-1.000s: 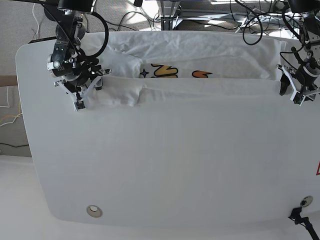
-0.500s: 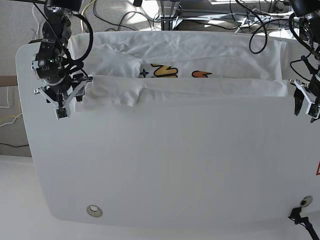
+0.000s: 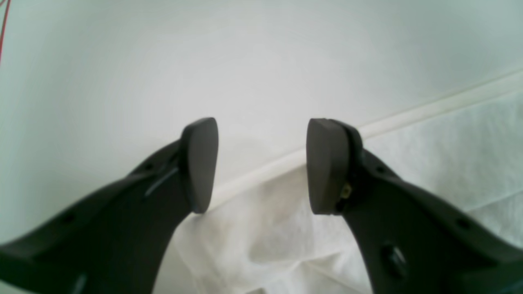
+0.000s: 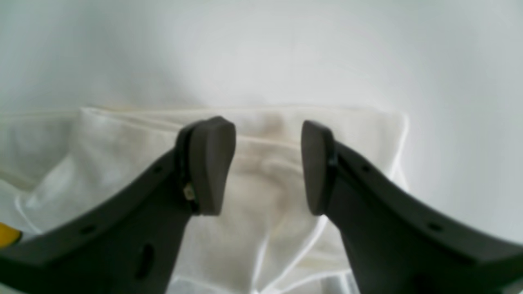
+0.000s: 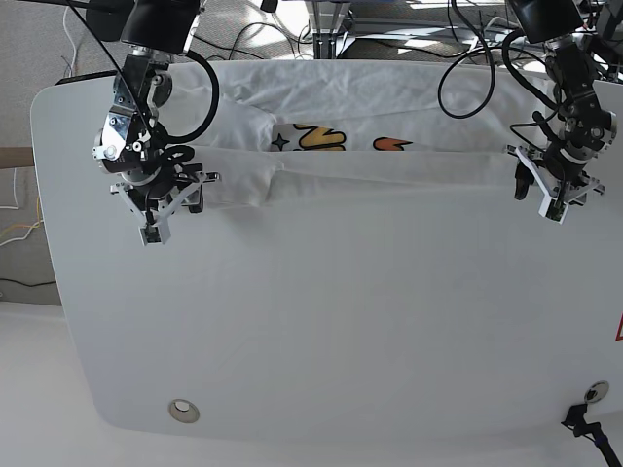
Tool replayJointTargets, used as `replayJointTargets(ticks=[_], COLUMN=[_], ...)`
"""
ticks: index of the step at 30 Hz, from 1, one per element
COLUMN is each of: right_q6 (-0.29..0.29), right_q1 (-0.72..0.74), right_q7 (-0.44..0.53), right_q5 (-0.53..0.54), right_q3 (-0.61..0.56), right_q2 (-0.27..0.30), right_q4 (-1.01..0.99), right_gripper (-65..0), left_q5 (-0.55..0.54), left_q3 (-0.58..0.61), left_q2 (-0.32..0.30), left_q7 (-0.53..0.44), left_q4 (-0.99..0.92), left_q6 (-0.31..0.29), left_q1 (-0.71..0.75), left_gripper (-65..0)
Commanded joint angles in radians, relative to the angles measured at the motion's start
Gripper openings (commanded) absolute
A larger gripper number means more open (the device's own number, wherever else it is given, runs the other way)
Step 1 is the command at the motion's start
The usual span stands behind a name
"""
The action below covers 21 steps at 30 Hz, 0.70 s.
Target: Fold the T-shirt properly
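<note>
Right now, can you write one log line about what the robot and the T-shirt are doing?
T-shirt: long fold at table's far edge | left tool: open, over hem, empty | right tool: open, over folded corner, empty

Robotics lab: white table (image 5: 321,360), tangled cables (image 5: 263,34), bare floor behind.

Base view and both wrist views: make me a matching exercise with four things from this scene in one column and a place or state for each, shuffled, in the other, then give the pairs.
Things:
1. left gripper
2. right gripper
3. T-shirt
4. printed design

Places or states:
A. showing in a strip behind the folded-over edge
B. open, over the shirt's end on the base view's left
C. lying across the far side of the table
D. open, over the shirt's end on the base view's right

Pairs: 1-D, 2-B, 3-C, 4-A
</note>
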Motion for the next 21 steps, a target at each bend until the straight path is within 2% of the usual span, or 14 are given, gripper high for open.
replayJointTargets(ticks=[1,5,11,14,17,21], right_q6=[-0.001,-0.001,-0.001,-0.001,-0.001,-0.001], right_q1=[-0.001,-0.037,-0.038,-0.038,-0.038,-0.037], right_q7=[0.029,0.038,0.038,0.038,0.038,0.038], right_q5=[0.002,0.002,0.002,0.002,0.002,0.002], right_q3=[0.003,0.003,0.004,0.006,0.004,0.001], right_q2=[0.02,0.02,0.018,0.021,0.02,0.017], right_q4=[0.015,0.029,0.029,0.029,0.029,0.029], right_gripper=[-35.8,-36.0,-36.0,-36.0,-36.0,-36.0], left_q5=[-0.02,-0.021,-0.02,-0.021,-0.026,-0.129], left_q3=[-0.008,-0.026,-0.062,-0.062,-0.083,-0.115], left_q2=[-0.021,-0.056,-0.059,-0.089,-0.092,-0.093], left_q7=[-0.034,-0.034,-0.029,-0.028,-0.028,0.005], left_q4=[0.022,0.077,0.171,0.196,0.2,0.194], left_q6=[0.006,0.006,0.006,0.006,0.006,0.006], left_q1=[-0.002,0.059,0.128,0.179,0.182,0.139], left_gripper=[-32.6,-32.6,-32.6,-32.6,-32.6,-32.5])
